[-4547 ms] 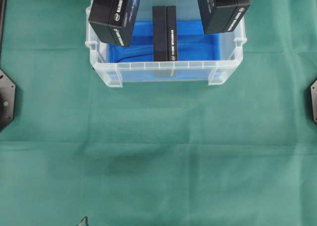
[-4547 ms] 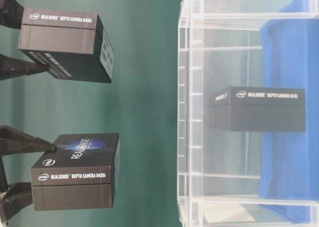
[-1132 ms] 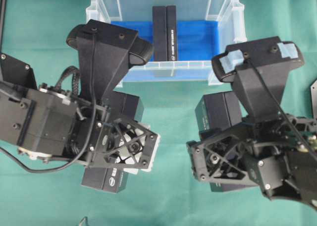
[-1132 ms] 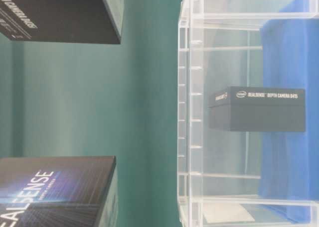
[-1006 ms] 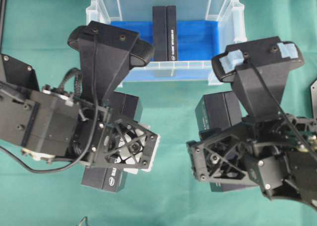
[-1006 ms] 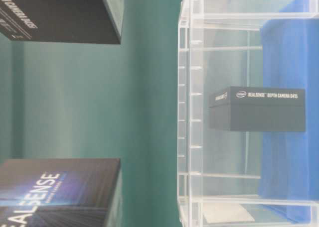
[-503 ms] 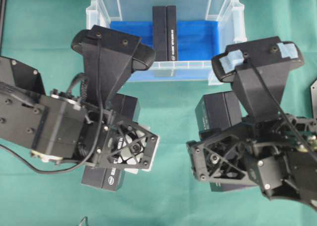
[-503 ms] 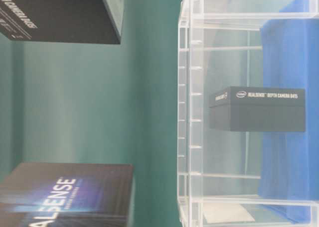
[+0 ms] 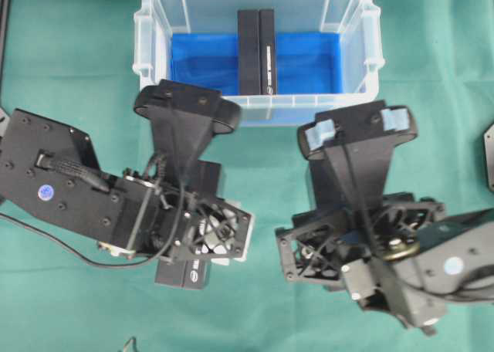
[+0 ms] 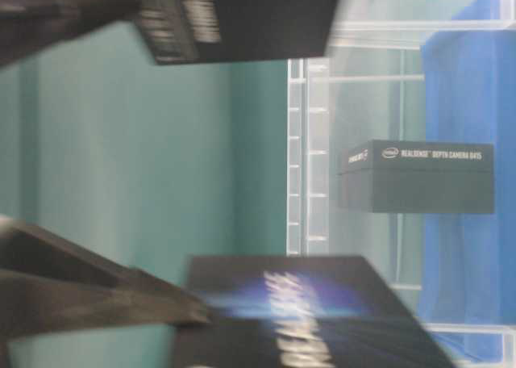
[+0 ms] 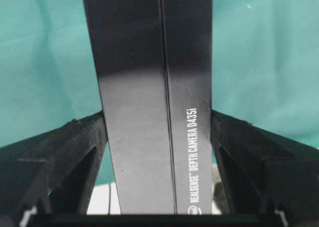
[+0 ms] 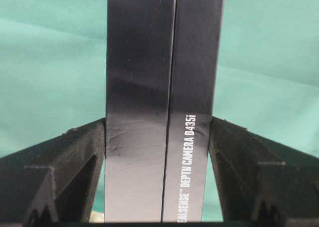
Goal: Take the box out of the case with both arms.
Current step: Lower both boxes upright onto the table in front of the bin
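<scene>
Nearest in the overhead view, at about 7 o'clock, the left black lattice tool (image 11: 159,132) pinches a long black cardboard box printed "REALSENSE DEPTH CAMERA D435i" (image 11: 154,102) between its two fingers (image 11: 75,147), which press flat on the box's two broad sides; the box's long axis runs straight away from the wrist camera, out over the green cloth-covered tabletop (image 11: 45,48). At about 5 o'clock the right black lattice tool (image 12: 158,137), its arm marked with pale blue tape, likewise pinches a second black box with the same D435i lettering (image 12: 164,97), also pointing lengthwise away from its camera. From overhead, both held boxes lie mostly hidden under the arms, each with its long axis running roughly near-to-far, outside the bin. Farther off, at 12 o'clock, stands the large translucent clear plastic case with a rimmed edge (image 9: 147,51), a blue sheet (image 9: 201,59) lining its bottom. Inside it, at the middle, a third black box (image 9: 256,51) stands on a narrow edge, long axis near-to-far; the table-level view reads "D415" on it.
</scene>
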`<state>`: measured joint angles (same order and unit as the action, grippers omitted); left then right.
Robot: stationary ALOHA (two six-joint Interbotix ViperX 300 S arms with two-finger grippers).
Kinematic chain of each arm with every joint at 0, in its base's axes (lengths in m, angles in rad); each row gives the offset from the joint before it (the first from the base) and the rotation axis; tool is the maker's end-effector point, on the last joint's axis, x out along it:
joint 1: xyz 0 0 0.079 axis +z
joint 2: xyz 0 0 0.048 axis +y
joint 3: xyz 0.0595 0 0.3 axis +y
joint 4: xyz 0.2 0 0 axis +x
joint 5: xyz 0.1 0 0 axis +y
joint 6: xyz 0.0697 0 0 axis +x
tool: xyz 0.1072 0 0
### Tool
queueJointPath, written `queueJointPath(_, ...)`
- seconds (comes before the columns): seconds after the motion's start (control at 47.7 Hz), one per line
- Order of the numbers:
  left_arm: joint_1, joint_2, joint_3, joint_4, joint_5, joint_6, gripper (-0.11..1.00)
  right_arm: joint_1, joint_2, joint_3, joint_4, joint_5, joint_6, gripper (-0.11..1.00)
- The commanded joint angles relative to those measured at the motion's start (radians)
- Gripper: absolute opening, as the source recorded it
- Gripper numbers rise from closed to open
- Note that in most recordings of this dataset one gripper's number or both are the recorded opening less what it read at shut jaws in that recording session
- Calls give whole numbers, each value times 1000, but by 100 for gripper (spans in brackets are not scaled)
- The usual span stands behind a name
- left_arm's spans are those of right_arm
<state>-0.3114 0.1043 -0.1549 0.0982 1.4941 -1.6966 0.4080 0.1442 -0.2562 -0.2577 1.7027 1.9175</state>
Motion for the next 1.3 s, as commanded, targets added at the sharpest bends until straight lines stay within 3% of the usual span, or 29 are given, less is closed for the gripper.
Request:
queueJointPath(0.0, -5, -58, 51, 12, -63, -28, 64, 6, -17, 52, 3, -77, 20, 67)
queueJointPath(0.293, -12, -60, 195, 25, -221, -101, 64, 5, -17, 225, 5, -275, 141, 67)
queueJointPath(0.524, -34, -14, 261, 23, -325, -133, 64, 5, -9, 328, 8, -417, 183, 67)
queueJointPath(0.712, -55, 40, 272, 17, -391, -143, 64, 5, 14, 337, 15, -486, 199, 67)
queueJointPath(1.278, -54, 26, 328, 8, -466, -91, 64, 6, 28, 341, 8, -497, 199, 67)
